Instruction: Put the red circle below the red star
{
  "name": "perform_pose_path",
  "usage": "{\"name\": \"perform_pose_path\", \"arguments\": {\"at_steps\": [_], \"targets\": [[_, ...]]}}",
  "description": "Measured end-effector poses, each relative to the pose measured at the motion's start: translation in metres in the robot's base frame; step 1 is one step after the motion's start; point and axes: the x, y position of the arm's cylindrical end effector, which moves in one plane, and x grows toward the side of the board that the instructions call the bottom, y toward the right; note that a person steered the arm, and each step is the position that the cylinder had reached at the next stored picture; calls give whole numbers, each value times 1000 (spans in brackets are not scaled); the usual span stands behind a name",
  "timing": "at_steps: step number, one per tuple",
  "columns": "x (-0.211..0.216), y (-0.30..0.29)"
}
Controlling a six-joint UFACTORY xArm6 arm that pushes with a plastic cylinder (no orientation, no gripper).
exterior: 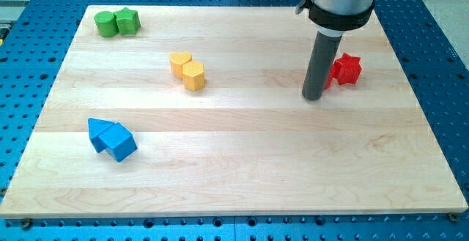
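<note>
The red star [347, 68] lies on the wooden board [256, 160] near the view's right edge, in the upper part. My tip [314, 97] rests on the board just left of the star and slightly below it. The rod hides part of a red piece just left of the star. A small strip of red [328, 78] shows between the rod and the star; it looks to be the red circle, not part of the star. No red circle shows clearly anywhere else.
A green circle [105, 24] and a green star [128, 21] touch at the view's top left. A yellow heart [180, 62] and a yellow hexagon [194, 75] touch at the upper middle. Two blue blocks [111, 139] touch at the lower left.
</note>
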Motion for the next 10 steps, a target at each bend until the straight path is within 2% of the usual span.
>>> {"name": "perform_pose_path", "arguments": {"at_steps": [2, 4, 5, 6, 7, 8, 10], "targets": [[10, 0], [65, -23], [123, 8], [129, 69], [58, 98], [-15, 79], [-71, 19]]}}
